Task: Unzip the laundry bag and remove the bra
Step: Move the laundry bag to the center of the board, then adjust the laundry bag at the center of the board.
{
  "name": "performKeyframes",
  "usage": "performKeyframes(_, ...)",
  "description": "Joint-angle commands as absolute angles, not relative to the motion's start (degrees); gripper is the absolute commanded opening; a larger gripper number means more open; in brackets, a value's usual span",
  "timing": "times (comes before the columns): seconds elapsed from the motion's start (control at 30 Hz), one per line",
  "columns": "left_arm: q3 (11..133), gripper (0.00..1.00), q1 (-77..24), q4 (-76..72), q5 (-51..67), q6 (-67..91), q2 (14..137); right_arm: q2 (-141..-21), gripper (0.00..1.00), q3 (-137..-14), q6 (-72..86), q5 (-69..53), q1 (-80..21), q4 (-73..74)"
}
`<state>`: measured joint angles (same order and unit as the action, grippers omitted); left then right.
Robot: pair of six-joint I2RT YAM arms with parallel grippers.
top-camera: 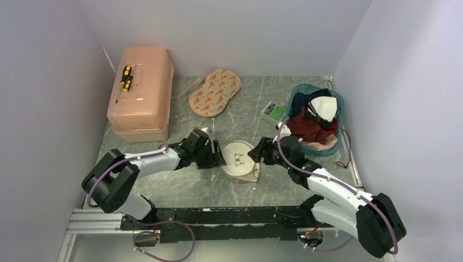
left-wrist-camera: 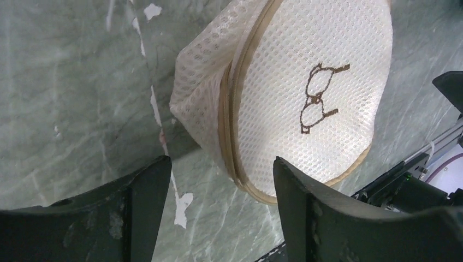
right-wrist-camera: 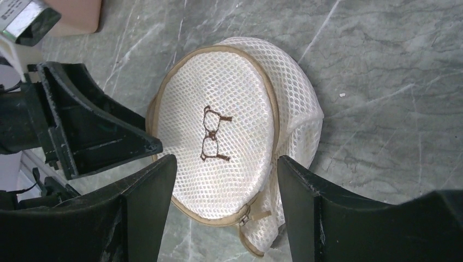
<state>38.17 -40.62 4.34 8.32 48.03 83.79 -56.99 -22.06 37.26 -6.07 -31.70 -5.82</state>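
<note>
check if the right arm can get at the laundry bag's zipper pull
Probably yes: the zipper pull on the laundry bag lies just ahead of the open right fingers, with nothing between them.

The laundry bag [top-camera: 240, 160] is white honeycomb mesh with a cream-tan rim and a dark brown icon [right-wrist-camera: 214, 134] on its lid; the table [top-camera: 180, 188] is grey-green marble with pale veins; the box [top-camera: 141, 93] is salmon pink, its tool [top-camera: 126, 77] yellow and black; the two-cup piece [top-camera: 214, 91] is beige with orange marks; the basket [top-camera: 340, 109] is teal, its cloth [top-camera: 306, 128] dark red.
</note>
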Motion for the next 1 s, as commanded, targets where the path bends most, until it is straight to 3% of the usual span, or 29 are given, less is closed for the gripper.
performKeyframes(0.0,40.7,0.69,-40.1,1.2,12.1,49.0,86.9,-54.9,0.71,-21.2,37.9,-6.3,-31.6,-5.9)
performKeyframes(0.23,41.6,0.31,-40.1,2.3,10.6,48.9,88.3,-53.3,0.71,-21.8,37.3,-5.6,-31.6,-4.5)
performKeyframes(0.37,40.5,0.05,-40.1,4.8,7.2,49.6,85.7,-52.7,0.71,-22.2,37.1,-5.6,-31.7,-3.9)
performKeyframes(0.67,35.8,0.03,-39.2,20.1,-6.7,54.6,67.5,-52.0,0.71,-24.2,35.9,-5.8,-31.6,-3.5)
performKeyframes(0.97,32.6,0.03,-35.8,48.1,-20.4,68.2,49.0,-54.1,0.71,-24.1,35.9,-8.8,-31.6,-7.0)
